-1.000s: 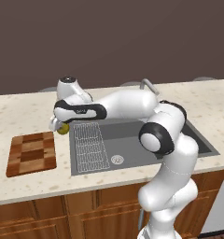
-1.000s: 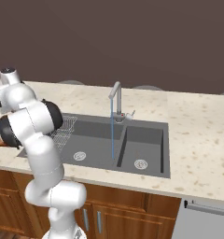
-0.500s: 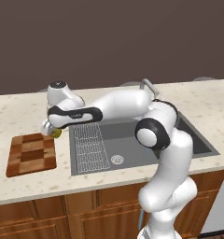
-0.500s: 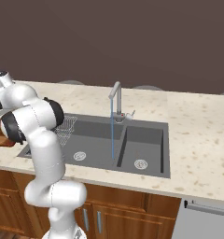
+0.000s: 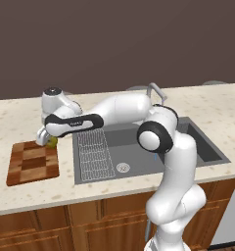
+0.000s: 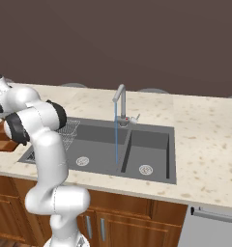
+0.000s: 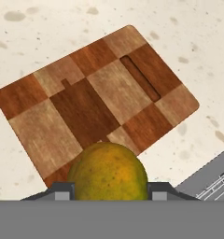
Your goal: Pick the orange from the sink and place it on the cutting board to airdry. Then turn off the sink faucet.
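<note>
While held over cutting board [image 7: 100, 100], orange [image 7: 108, 172], end effector [image 5: 47, 141] clamped.

Cutting board [image 7: 95, 98] matt checkered wood; counter [image 5: 11, 115] speckled stone.

The orange [image 7: 108, 172] hides the near edge of the cutting board [image 7: 86, 107]. The gripper's grey body hides the orange's underside. From the left base, the gripper [image 5: 47, 140] covers only a small part of the fruit.

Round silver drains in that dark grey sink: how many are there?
2. One round silver drain lies in the left basin beside the wire-grid drainer; the other lies in the right basin. The arm could hide more.
</note>
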### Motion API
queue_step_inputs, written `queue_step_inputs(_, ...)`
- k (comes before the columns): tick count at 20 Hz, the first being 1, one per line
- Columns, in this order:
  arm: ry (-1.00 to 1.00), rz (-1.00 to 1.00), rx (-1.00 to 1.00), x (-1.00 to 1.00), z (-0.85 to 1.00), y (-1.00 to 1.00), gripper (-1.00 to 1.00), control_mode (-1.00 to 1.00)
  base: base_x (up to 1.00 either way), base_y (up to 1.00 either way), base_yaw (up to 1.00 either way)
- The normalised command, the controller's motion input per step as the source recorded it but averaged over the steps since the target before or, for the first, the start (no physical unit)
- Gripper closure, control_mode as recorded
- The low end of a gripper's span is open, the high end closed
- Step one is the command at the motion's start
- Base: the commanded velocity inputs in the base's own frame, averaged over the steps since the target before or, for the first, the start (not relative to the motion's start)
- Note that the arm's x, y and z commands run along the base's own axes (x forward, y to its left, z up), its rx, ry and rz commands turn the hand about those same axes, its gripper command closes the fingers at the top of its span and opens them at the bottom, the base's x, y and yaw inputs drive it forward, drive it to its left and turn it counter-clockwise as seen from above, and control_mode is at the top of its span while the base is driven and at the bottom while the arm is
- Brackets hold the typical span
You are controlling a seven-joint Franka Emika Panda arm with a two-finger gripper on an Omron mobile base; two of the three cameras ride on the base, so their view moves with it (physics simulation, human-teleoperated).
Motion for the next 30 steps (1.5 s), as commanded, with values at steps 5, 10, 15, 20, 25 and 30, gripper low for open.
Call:
queue_step_inputs(5, 0.00, 0.02, -0.01, 0.06, -0.23, 0.22, 1.00, -1.00, 0.00, 0.00, 0.00)
queue_step_inputs(10, 0.00, 0.02, 0.00, 0.08, -0.22, 0.21, 1.00, -1.00, 0.00, 0.00, 0.00)
queue_step_inputs(15, 0.02, 0.01, 0.00, 0.09, -0.18, 0.20, 1.00, -1.00, 0.00, 0.00, 0.00)
queue_step_inputs(20, 0.03, 0.01, -0.01, 0.12, -0.19, 0.20, 1.00, -1.00, 0.00, 0.00, 0.00)
queue_step_inputs(25, 0.04, 0.00, 0.00, 0.16, -0.19, 0.19, 1.00, -1.00, 0.00, 0.00, 0.00)
queue_step_inputs(30, 0.00, 0.00, 0.00, 0.12, -0.19, 0.17, 1.00, -1.00, 0.00, 0.00, 0.00)
